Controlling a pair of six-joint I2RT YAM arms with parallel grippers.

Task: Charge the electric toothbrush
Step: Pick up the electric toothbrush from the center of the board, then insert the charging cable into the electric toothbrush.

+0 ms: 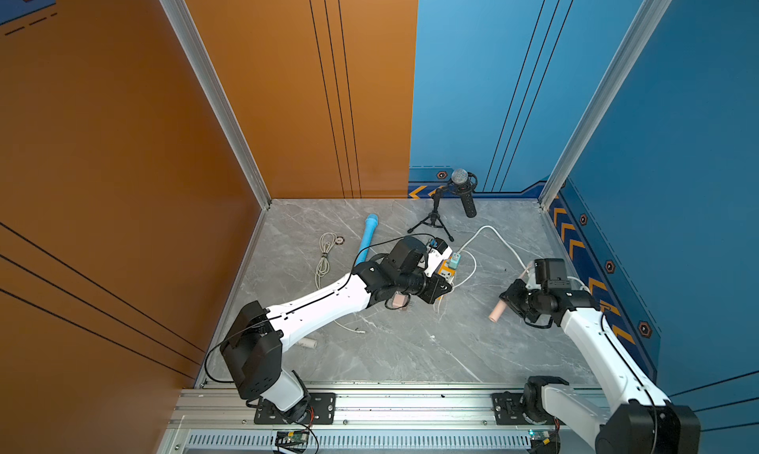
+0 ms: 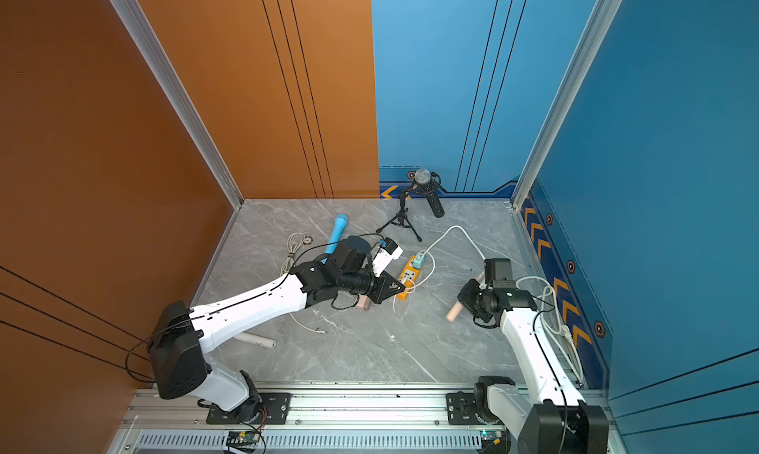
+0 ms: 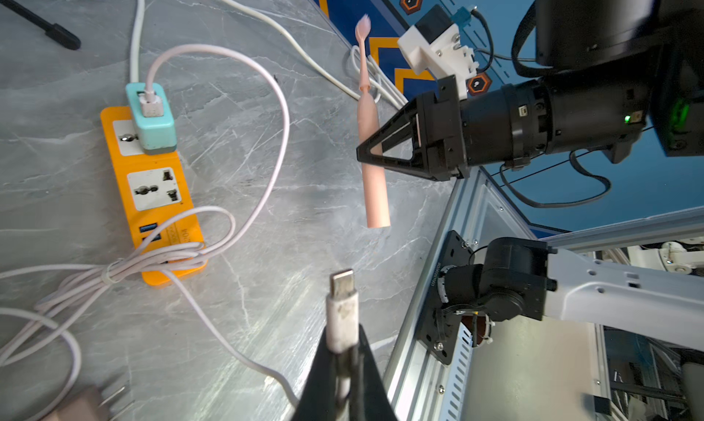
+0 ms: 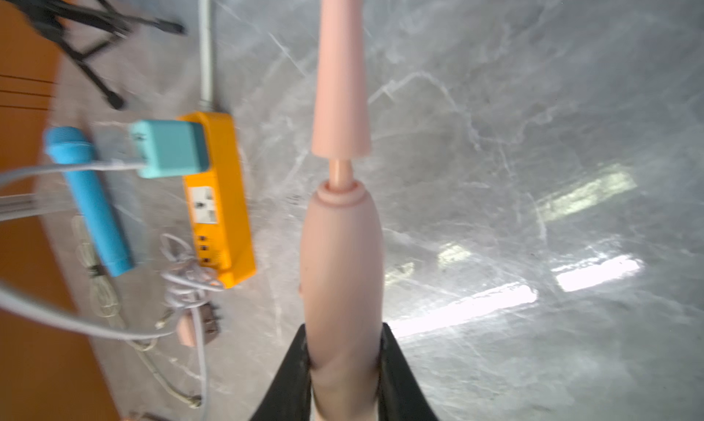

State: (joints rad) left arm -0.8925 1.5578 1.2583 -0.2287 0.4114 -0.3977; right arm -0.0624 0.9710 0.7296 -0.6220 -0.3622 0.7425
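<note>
The pink electric toothbrush (image 4: 343, 255) is clamped round its handle by my right gripper (image 4: 344, 335). It hangs tilted above the marble table at the right, in both top views (image 1: 496, 313) (image 2: 454, 313), with its flat base end (image 3: 378, 221) free. My left gripper (image 3: 343, 333) is shut on the white USB-C plug (image 3: 342, 304) of the charging cable, whose metal tip sticks out past the fingertips. Plug and toothbrush base are apart. The cable loops back to a teal adapter (image 3: 152, 122) plugged into the orange power strip (image 3: 190, 228) (image 1: 445, 272).
A black microphone on a tripod (image 1: 460, 176) stands at the back. A blue cylinder (image 1: 366, 238) and a coiled beige cable (image 1: 324, 259) lie at the back left. A pink pronged plug (image 1: 399, 300) lies under my left arm. A white tube (image 2: 258, 341) lies front left.
</note>
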